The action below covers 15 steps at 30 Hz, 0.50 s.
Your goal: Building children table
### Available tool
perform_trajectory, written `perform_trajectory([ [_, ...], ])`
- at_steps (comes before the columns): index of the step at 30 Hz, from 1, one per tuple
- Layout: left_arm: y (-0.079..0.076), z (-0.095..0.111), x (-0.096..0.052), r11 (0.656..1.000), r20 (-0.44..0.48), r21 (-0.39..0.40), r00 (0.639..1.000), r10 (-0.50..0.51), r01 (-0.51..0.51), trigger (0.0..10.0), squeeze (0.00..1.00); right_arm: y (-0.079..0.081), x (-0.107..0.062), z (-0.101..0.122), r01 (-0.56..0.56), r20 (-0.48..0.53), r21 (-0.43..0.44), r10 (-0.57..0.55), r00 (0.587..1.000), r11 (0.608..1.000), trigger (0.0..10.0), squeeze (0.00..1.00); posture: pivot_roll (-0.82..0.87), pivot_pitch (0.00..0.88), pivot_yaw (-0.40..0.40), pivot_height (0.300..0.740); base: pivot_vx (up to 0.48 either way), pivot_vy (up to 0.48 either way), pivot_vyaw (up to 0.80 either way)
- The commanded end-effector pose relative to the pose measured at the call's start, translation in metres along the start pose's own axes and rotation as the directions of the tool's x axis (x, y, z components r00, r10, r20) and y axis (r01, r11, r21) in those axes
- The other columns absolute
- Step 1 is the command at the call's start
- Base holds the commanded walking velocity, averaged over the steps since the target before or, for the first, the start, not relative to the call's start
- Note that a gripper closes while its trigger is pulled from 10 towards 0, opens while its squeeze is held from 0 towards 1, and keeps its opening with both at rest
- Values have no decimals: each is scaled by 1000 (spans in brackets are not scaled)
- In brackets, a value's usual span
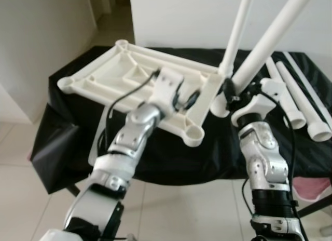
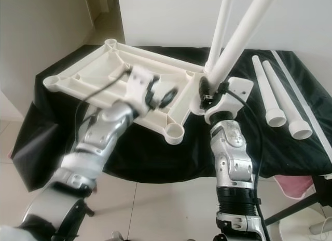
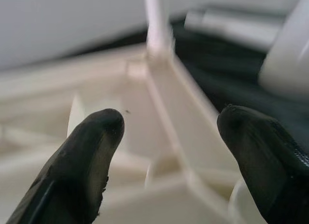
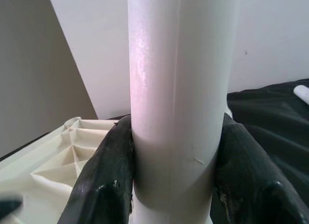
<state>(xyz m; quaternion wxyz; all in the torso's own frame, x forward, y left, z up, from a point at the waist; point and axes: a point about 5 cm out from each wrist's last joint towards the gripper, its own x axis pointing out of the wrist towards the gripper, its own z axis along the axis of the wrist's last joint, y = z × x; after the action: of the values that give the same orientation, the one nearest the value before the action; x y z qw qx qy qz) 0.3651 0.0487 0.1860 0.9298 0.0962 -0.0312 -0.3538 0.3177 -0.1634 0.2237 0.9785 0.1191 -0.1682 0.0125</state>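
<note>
Working over a black-cloth-covered bench (image 1: 171, 163) on a pale tiled floor (image 1: 21, 199), white wall (image 1: 187, 17) behind.

You've got one cream plastic tabletop (image 1: 129, 75) lying upside down on the cloth, ribbed underside up, round sockets at its corners. Legs are smooth white tubes, four that you can count: one thin-looking leg (image 1: 237, 30) standing up at the tabletop's far right corner, one leg (image 1: 270, 41) in the right gripper (image 1: 234, 93), two spare legs (image 1: 290, 95) lying loose on the cloth to the right, well apart from the tabletop. Right gripper's fingers (image 4: 104, 185) are clamped on either side of that leg, low down, just beside the tabletop's right edge. Left gripper (image 3: 169, 151) hovers over the ribbing with its fingers spread wide, holding nothing.
</note>
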Motion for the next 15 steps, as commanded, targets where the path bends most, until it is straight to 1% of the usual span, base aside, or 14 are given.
perform_trajectory([
  [1,7,-11,-1,991,-61,9,989,137,-136,10000,0,1,2,8,1,35,-6,-1,999,1000,10000,0,-78,8,-22,740,0,0,0],
  [2,7,-11,-1,991,-61,9,989,137,-136,10000,0,1,2,8,1,35,-6,-1,999,1000,10000,0,-78,8,-22,740,0,0,0],
  [4,13,-25,-5,982,-123,40,974,191,-187,10000,0,0,3,9,7,41,-10,-7,999,1000,10000,0,-79,8,-22,740,0,0,0],
  [6,17,-31,-7,975,-148,44,964,221,-217,10000,0,0,3,10,10,44,-13,-10,999,1000,10000,0,-79,8,-23,740,0,0,0],
  [10,19,-35,-8,969,-165,45,955,246,-242,10000,0,0,4,11,11,46,-13,-11,999,1000,10000,0,-80,8,-23,740,0,0,0],
  [11,23,-39,-10,962,-188,55,944,272,-267,10000,0,0,4,12,11,47,-13,-11,999,1000,10000,0,-81,7,-24,740,0,0,0],
  [13,32,-48,-14,936,-244,150,906,346,-317,10000,0,1,4,13,12,49,-13,-11,999,1000,10000,0,-82,9,-26,740,0,0,0],
  [14,34,-51,-16,926,-260,192,893,367,-325,10000,0,1,4,13,13,49,-13,-12,999,1000,10000,0,-82,9,-26,740,0,0,0],
  [15,34,-51,-16,926,-260,192,893,367,-325,10000,0,1,4,13,13,49,-13,-12,999,1000,10000,0,-82,9,-26,740,0,0,0],
])
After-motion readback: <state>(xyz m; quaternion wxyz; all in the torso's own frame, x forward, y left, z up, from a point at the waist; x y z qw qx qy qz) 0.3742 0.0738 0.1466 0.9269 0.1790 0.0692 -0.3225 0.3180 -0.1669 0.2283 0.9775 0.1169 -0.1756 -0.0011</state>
